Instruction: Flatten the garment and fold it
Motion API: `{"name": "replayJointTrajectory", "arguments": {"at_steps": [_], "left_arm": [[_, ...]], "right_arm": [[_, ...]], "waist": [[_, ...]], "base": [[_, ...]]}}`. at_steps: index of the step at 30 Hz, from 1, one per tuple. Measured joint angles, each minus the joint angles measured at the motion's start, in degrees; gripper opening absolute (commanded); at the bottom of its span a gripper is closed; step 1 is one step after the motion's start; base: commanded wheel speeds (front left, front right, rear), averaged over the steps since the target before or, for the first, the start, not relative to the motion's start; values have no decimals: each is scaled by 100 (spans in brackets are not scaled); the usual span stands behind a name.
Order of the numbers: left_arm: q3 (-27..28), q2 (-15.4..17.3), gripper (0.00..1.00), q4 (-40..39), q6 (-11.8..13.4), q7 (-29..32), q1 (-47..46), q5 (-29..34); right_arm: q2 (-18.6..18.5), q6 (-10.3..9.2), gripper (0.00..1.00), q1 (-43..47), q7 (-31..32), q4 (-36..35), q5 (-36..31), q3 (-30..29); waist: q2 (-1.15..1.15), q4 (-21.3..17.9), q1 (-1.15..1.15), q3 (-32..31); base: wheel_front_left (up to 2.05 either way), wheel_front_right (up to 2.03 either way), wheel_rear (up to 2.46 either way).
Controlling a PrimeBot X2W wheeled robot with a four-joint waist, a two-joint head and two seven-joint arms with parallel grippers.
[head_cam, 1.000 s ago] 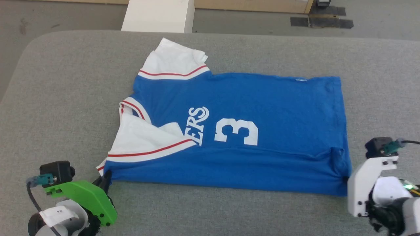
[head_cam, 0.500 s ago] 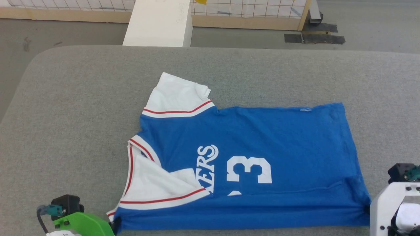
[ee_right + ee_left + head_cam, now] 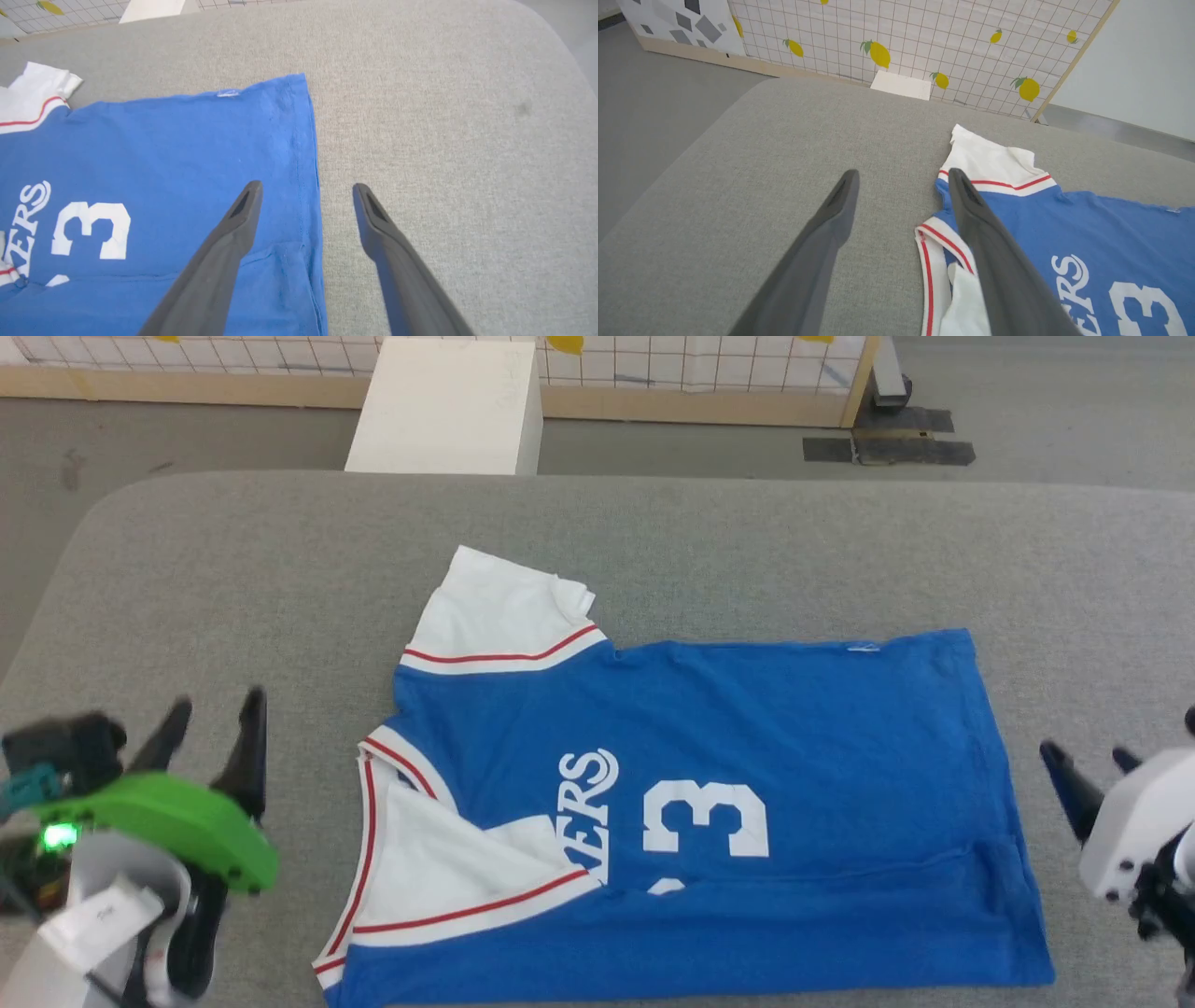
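The royal-blue garment (image 3: 747,728) lies spread on the grey table, collar to the left, hem to the right, its near long edge folded over the front. One white sleeve (image 3: 495,611) points away from me; the other (image 3: 439,868) lies folded across the chest beside the lettering "ERS" (image 3: 583,812) and the "3" (image 3: 705,817). My left gripper (image 3: 213,709) hovers open left of the collar (image 3: 931,242), holding nothing. Beyond the hem (image 3: 306,154), my right gripper (image 3: 1088,761) is open too, its fingers straddling that edge in the right wrist view.
The grey padded table (image 3: 233,579) has rounded far corners. A white box (image 3: 443,406) stands on the floor behind it, before a gridded panel with lemon prints (image 3: 924,42). Dark tape patches (image 3: 887,448) mark the floor at the back right.
Both grippers have let go of the garment's near corners, opened and lifted away to the sides. The camera tilted up, so the whole scene slid down the head view.
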Motion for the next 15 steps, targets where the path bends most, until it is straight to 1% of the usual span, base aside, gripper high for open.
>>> {"name": "replayJointTrajectory", "arguments": {"at_steps": [2,4,7,11,15], "left_arm": [[-156,-21,100,243,-133,-114,-396,151],[-318,-111,100,583,-314,-238,-909,244],[-572,-256,100,1191,-571,-218,-1713,298],[-865,-444,100,2189,-907,57,-2865,342],[-1049,-615,100,3088,-1134,420,-3938,352]], "right_arm": [[45,0,100,-224,-9,3,3,-2],[100,0,100,-494,-19,12,-55,38],[187,0,100,-909,-22,66,-98,120],[279,0,100,-1431,-58,132,-205,289],[336,0,100,-1789,-75,214,-320,449]], "waist": [[0,-10,0,66],[0,-24,0,163],[0,-48,0,344],[0,-93,0,667],[0,-150,0,1029]], "base": [[0,0,0],[0,0,0],[0,0,0],[0,0,0],[0,0,0]]}}
